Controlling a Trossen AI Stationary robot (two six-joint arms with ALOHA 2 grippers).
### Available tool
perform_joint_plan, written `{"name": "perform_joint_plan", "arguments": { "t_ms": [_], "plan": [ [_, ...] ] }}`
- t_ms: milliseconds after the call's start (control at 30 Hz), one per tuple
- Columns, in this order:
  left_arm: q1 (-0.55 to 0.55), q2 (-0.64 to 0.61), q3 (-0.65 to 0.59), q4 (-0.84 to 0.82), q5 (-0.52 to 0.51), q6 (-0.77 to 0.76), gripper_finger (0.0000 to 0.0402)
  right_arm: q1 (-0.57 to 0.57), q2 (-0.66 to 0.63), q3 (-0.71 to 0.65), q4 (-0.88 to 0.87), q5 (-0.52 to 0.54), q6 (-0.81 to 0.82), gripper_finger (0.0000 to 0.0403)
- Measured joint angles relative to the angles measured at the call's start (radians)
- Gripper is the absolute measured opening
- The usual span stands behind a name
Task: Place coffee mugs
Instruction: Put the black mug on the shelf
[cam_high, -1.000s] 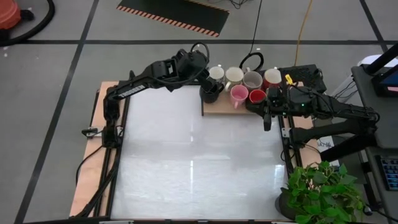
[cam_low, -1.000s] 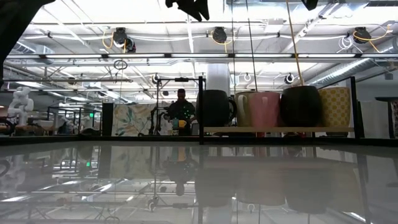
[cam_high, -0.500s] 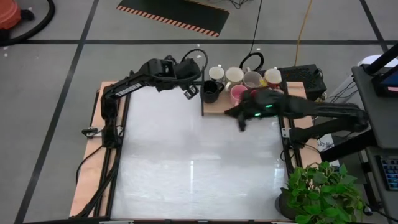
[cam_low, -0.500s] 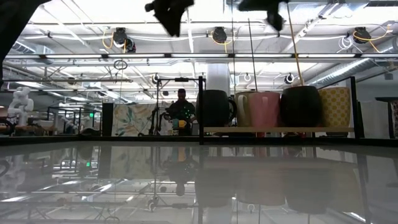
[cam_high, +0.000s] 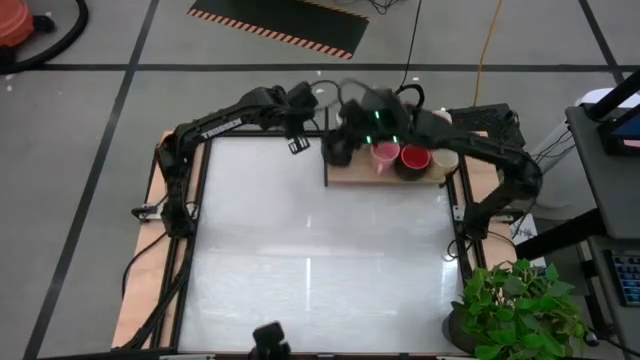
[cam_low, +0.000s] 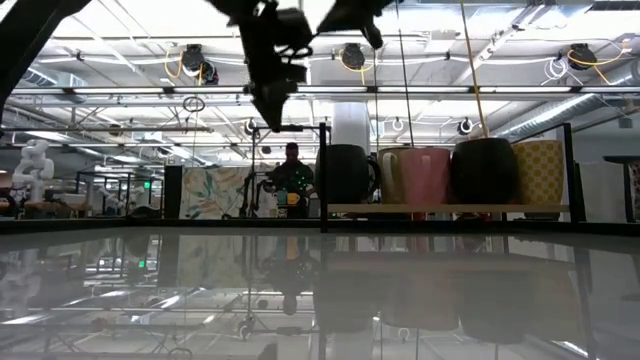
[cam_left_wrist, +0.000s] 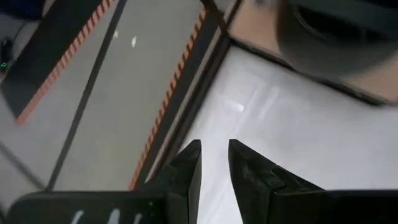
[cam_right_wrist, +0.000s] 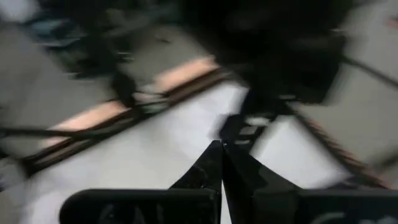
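Several coffee mugs stand on a wooden board (cam_high: 350, 176) at the table's far edge. The front row shows a black mug (cam_high: 340, 150), a pink one (cam_high: 385, 155), a red one (cam_high: 413, 157) and a cream one (cam_high: 444, 158). My right arm covers the back row. My left gripper (cam_high: 298, 143) hangs just left of the board, pointing steeply down, open by a narrow gap (cam_left_wrist: 214, 155) with nothing in it. My right gripper (cam_high: 350, 108) is shut (cam_right_wrist: 219, 149) and empty, high above the board's left end.
The white tabletop (cam_high: 310, 260) lies bare in front of the board. A potted plant (cam_high: 520, 305) stands at the near right corner. In the low view the mugs (cam_low: 425, 175) line up on the board (cam_low: 450, 208), with a person (cam_low: 290, 170) far behind.
My left gripper has drawn away from the black mug toward the table's left, sunk and tipped more steeply down. My right gripper has swept from the board's right end leftward across the mugs, staying high and shut. The mugs have kept their places.
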Motion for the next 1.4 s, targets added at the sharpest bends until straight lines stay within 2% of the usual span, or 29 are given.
{"name": "perform_joint_plan", "arguments": {
  "t_ms": [133,333,400,567,833,1000,1267,1400],
  "plan": [
    [0.077,-0.009,-0.084,0.167,0.104,0.053,0.0085,-0.112,0.079,0.140,-0.163,0.074,-0.026,0.0000],
    [0.141,-0.009,-0.163,0.458,0.408,-0.024,0.0085,-0.297,0.157,0.176,-0.212,0.023,0.032,0.0000],
    [0.148,-0.010,-0.190,0.544,0.462,-0.060,0.0085,-0.344,0.178,0.176,-0.199,-0.004,0.059,0.0000],
    [0.148,-0.011,-0.289,0.665,0.443,-0.090,0.0085,-0.415,0.224,0.176,-0.149,-0.040,0.077,0.0000],
    [0.148,-0.011,-0.444,0.681,0.465,-0.130,0.0085,-0.447,0.294,0.177,-0.231,-0.116,0.088,0.0000],
    [0.139,-0.011,-0.524,0.794,0.558,-0.161,0.0085,-0.427,0.311,0.176,-0.275,-0.115,0.065,0.0000],
    [0.101,-0.011,-0.584,0.895,0.565,-0.186,0.0085,-0.392,0.312,0.176,-0.288,-0.012,-0.023,0.0000],
    [0.084,-0.011,-0.605,0.939,0.563,-0.185,0.0085,-0.386,0.336,0.177,-0.309,-0.007,-0.037,0.0000]
  ]
}}
